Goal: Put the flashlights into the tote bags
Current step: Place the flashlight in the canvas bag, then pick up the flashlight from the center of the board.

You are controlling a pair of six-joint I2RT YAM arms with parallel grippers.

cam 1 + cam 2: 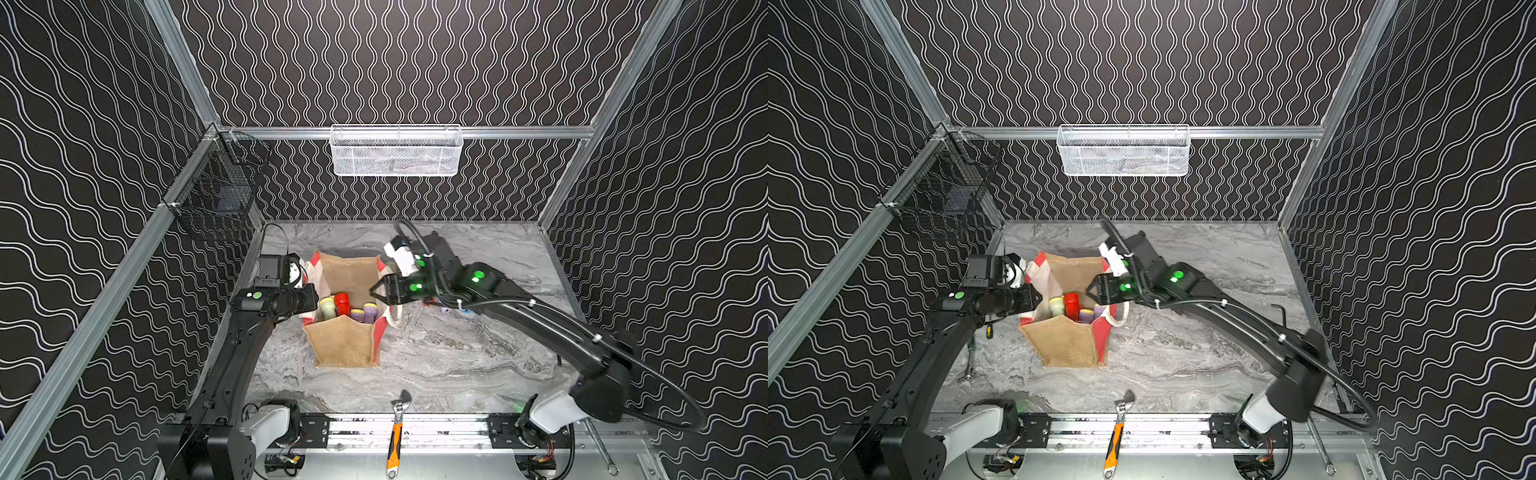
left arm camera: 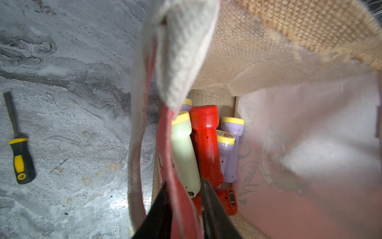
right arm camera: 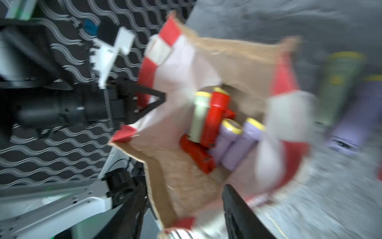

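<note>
The tan jute tote bag point(image 1: 345, 345) point(image 1: 1065, 340) stands open mid-table in both top views. Inside it lie several flashlights: pale green point(image 2: 183, 149), red point(image 2: 205, 134) point(image 1: 343, 303) and lilac with yellow rims point(image 2: 231, 144) point(image 3: 229, 140). My left gripper point(image 1: 313, 297) point(image 2: 184, 186) is shut on the bag's red-and-white left side panel point(image 2: 165, 128). My right gripper point(image 1: 379, 291) point(image 3: 184, 192) hovers open over the bag's right rim with nothing in it. On the table right of the bag lie a pale green flashlight point(image 3: 341, 82) and a lilac flashlight point(image 3: 351, 124), mostly hidden under the right arm in the top views.
An orange-handled wrench point(image 1: 395, 432) lies at the front edge, with a silver spanner point(image 1: 598, 446) at the front right. A black-and-yellow-handled screwdriver point(image 2: 19, 157) lies left of the bag. A white mesh basket point(image 1: 397, 151) hangs on the back wall, a black wire basket point(image 1: 220, 187) on the left.
</note>
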